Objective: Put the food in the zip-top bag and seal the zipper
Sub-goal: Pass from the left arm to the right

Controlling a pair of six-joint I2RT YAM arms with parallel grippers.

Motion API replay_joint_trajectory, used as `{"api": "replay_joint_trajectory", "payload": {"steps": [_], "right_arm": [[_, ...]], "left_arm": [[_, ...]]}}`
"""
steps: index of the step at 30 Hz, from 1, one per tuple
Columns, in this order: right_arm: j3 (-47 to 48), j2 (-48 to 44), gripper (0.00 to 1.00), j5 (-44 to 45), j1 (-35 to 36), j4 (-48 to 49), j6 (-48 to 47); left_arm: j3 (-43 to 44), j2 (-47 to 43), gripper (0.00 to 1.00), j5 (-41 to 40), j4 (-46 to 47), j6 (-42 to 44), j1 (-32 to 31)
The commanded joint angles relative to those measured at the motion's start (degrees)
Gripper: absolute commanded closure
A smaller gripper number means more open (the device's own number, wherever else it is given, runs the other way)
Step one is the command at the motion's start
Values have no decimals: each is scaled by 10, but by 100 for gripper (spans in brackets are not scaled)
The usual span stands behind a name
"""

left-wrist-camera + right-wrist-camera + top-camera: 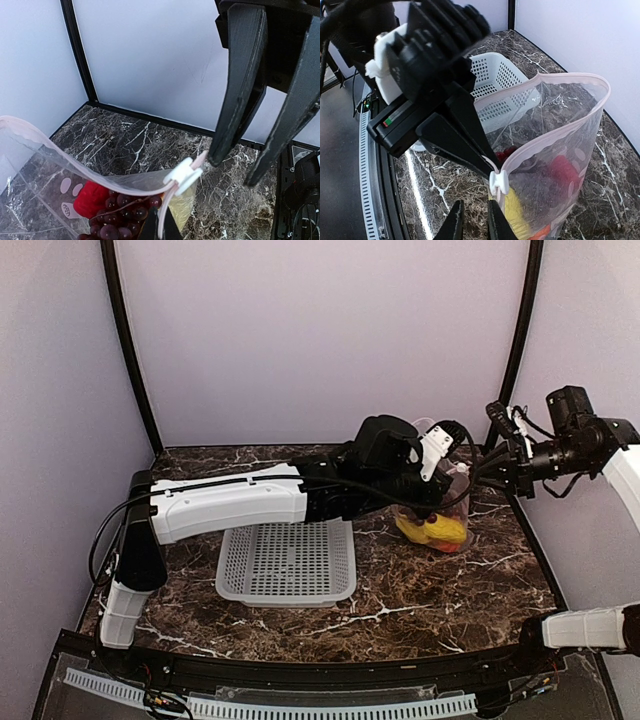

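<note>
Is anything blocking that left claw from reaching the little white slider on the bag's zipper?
Nothing visible does. The left gripper is open right beside the white slider, one fingertip nearly touching the zipper strip.

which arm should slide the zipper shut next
left: the left gripper, open, hangs right beside the white slider, while the right gripper seems to pinch the zip-top bag just below it, steadying it

White perforated basket (287,562) lying flat on dark marble table (430,600), just off centre toward seven o'clock; black frame pole (128,345) at ten o'clock
</note>
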Motion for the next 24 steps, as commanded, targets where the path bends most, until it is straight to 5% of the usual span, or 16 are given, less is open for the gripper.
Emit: {"api": "replay_joint_trajectory", "payload": {"steps": [1,24], "right_arm": [[-23,-2,87,15,4,44,7],[-55,7,100,24,26,97,7]], "left_arm": [[24,-58,99,16,35,-11,0],[20,-58,99,34,32,-10,0]]}}
